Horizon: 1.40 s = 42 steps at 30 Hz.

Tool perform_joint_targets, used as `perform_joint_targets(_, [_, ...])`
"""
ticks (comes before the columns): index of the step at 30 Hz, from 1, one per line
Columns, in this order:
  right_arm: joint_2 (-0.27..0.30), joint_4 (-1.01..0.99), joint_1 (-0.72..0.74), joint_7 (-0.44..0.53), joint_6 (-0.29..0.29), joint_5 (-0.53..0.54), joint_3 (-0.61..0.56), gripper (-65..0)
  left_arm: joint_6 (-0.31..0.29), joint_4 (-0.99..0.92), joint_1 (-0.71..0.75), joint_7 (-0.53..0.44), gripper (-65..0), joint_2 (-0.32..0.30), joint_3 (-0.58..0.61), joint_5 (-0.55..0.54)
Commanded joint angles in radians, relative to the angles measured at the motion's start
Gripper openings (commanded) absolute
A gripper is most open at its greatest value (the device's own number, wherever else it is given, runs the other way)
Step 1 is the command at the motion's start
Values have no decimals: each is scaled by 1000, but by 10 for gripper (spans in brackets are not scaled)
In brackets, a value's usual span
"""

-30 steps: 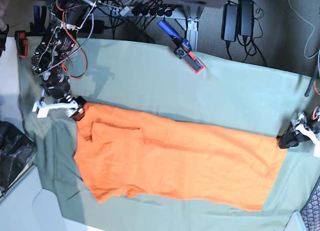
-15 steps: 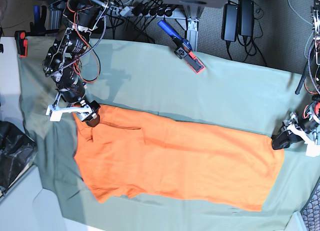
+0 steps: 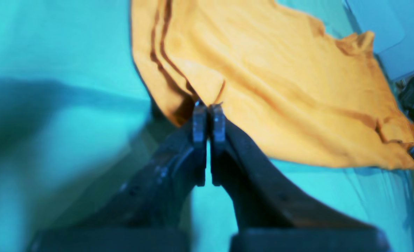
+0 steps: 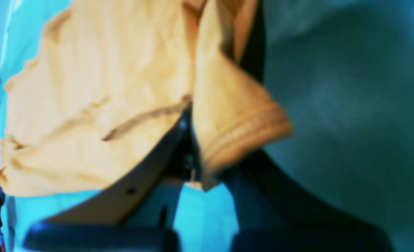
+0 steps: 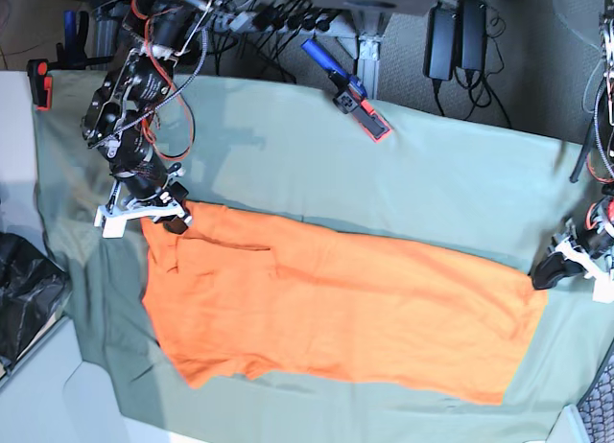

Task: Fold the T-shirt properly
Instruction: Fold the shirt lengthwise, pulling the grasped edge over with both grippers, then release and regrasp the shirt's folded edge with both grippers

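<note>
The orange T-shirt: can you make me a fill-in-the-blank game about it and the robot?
The T-shirt is coloured ____.
It lies on a ____ that is pale green.
In the base view, the left gripper is at the shirt's ____ end.
The number of grippers at the shirt's edge is ____.

Missing words: orange; cloth; right; two.

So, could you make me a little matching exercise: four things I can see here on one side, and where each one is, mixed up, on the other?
1. Orange T-shirt
2. Left claw
3. Right claw
4. Blue-and-red tool

A. At the shirt's upper corner on the picture's left
B. Beyond the shirt, toward the far edge of the green cloth
C. Spread on the green cloth
D. At the shirt's upper corner on the picture's right

Pairs: 1-C; 2-D; 3-A; 4-B
</note>
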Motion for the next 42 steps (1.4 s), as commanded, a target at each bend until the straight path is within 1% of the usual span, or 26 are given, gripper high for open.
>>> perform_joint_targets(1, [18, 32, -1, 10, 101, 15, 0, -650, -9, 18, -21, -16, -650, -31, -7, -29])
perform_joint_targets(4, [41, 68, -41, 10, 101, 18, 0, -650, -9, 18, -15, -5, -650, -58, -6, -39])
perform_joint_targets(9, [68, 140, -139, 9, 101, 34, 1, -650, -9, 24, 36, 42, -650, -108, -6, -129])
perform_joint_targets(12, [77, 172, -193, 8, 106, 51, 1, -650, -9, 69, 111, 56, -650, -136, -7, -172])
perform_joint_targets(16, [96, 208, -268, 5, 117, 78, 2, -650, -9, 200, 248, 59, -650, -164, -12, -193])
perform_joint_targets(18, [108, 226, -307, 2, 117, 79, 2, -650, -9, 272, 317, 59, -650, -167, -42, -192])
perform_joint_targets(21, [124, 264, -369, 2, 117, 79, 2, -650, -9, 361, 414, 59, -650, -169, -124, -192])
perform_joint_targets(24, [145, 299, -420, 2, 117, 79, 2, -650, -9, 428, 497, 59, -650, -169, -201, -192])
perform_joint_targets(27, [170, 319, -455, 2, 117, 85, 2, -650, -9, 479, 564, 59, -650, -169, -245, -195])
perform_joint_targets(30, [192, 336, -482, 3, 117, 86, 2, -650, -9, 504, 611, 58, -650, -168, -261, -200])
perform_joint_targets(35, [214, 348, -517, -2, 117, 86, 2, -650, -9, 506, 646, 55, -650, -168, -262, -200])
perform_joint_targets(41, [216, 347, -549, 7, 119, 71, 2, -650, -9, 506, 646, 63, -650, -168, -262, -199])
perform_joint_targets(42, [216, 347, -549, 6, 119, 66, 2, -650, -9, 506, 646, 63, -595, -168, -262, -199])
